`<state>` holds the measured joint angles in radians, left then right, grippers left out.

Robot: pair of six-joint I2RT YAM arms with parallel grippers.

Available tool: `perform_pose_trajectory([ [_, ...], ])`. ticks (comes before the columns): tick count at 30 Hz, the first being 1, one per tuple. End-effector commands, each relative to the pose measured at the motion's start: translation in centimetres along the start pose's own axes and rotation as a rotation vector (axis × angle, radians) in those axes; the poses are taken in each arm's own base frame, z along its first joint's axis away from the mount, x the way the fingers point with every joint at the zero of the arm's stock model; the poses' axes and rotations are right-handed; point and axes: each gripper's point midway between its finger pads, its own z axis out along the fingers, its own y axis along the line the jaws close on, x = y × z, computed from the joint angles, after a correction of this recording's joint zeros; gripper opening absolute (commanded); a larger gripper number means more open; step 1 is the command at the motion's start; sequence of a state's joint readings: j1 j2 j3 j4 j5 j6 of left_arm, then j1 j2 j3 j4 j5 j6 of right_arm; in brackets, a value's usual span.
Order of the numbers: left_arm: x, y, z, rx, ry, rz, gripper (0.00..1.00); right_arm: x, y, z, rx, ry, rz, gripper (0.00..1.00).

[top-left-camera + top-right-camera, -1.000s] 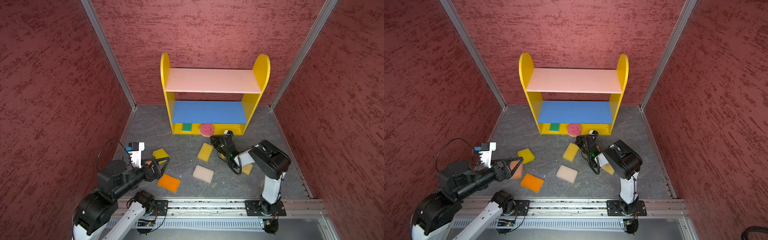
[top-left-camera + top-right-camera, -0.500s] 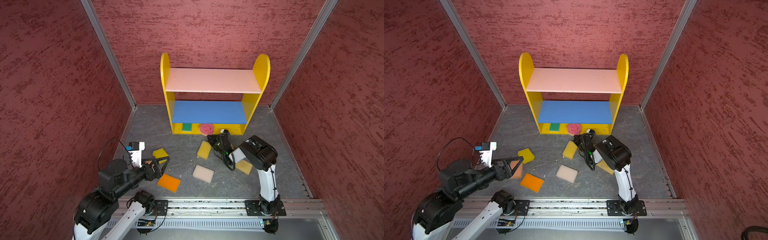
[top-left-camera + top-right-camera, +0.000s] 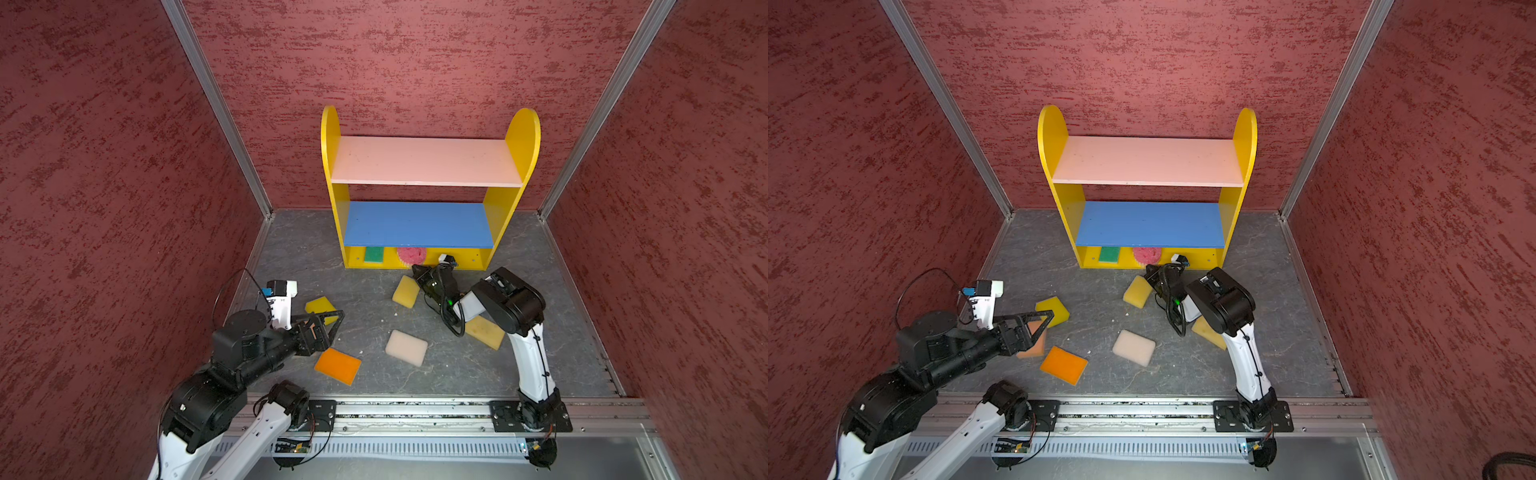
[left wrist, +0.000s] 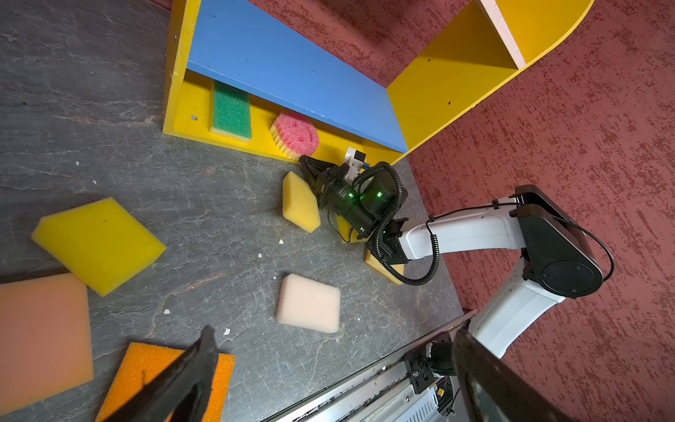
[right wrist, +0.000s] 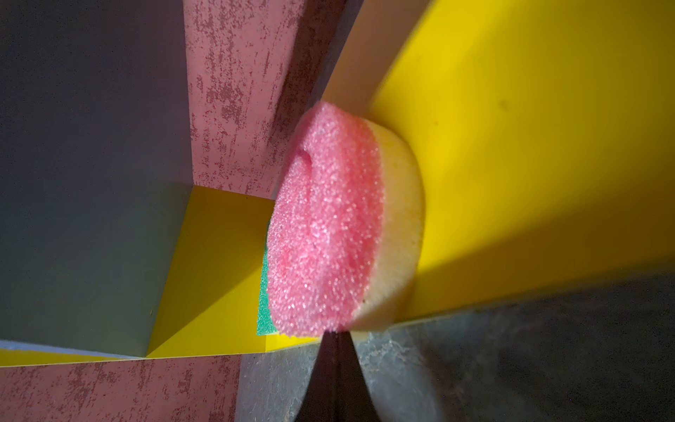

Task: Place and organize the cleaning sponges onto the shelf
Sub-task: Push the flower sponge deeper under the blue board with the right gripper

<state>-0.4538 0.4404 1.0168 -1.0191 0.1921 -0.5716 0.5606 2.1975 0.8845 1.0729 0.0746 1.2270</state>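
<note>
**Meeting the pink sponge at the shelf's front edge**

We see the right gripper (image 3: 417, 272) with its fingers pressed together, pinching nothing, its tips right against the near rim of the pink round sponge (image 5: 325, 226). That sponge sits on the bottom board of the shelf (image 3: 521, 137), at the front edge. Past it the green sponge (image 4: 232, 111) lies flat on the same board, and the right wrist view shows only a sliver of it. In both top views the blue board overhangs both sponges.

Just beside this gripper a yellow sponge (image 3: 405, 291) lies on the floor (image 3: 365, 291). Under its arm a golden sponge (image 3: 484, 332) is half covered, and we cannot tell whether another hides there.

The left gripper (image 3: 1043, 328) is spread wide and holds nothing. Beneath it a peach sponge (image 4: 40, 336) is cut off by the frame. An orange sponge (image 3: 337, 365) lies just below the gripper, and a bright yellow sponge (image 3: 318, 305) lies just beyond its tips. Ahead of it, bare floor surrounds a cream sponge (image 3: 406, 347).
</note>
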Motion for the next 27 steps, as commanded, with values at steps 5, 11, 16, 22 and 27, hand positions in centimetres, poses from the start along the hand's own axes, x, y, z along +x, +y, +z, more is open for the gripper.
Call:
perform_pose_trajectory([
  [5,-0.8,-0.4,0.3,0.009,-0.023,0.01,0.99,-0.6,-1.8,0.8,0.045,-0.019,0.029,0.0],
  [11,-0.8,-0.4,0.5,0.011,-0.021,0.004,1.0,-0.7,-1.9,1.0,0.041,-0.016,0.034,0.0],
  [16,-0.9,-0.4,0.6,0.009,-0.017,0.002,0.99,-0.9,-2.0,1.1,0.038,-0.012,0.042,0.0],
  [22,-1.0,-0.6,0.7,0.013,-0.018,0.001,1.0,-0.7,-1.5,0.5,0.015,0.009,0.049,0.0],
  [27,-1.0,-0.8,0.5,0.023,-0.019,-0.002,0.99,-0.4,0.8,-0.9,-0.024,0.042,0.009,0.0],
])
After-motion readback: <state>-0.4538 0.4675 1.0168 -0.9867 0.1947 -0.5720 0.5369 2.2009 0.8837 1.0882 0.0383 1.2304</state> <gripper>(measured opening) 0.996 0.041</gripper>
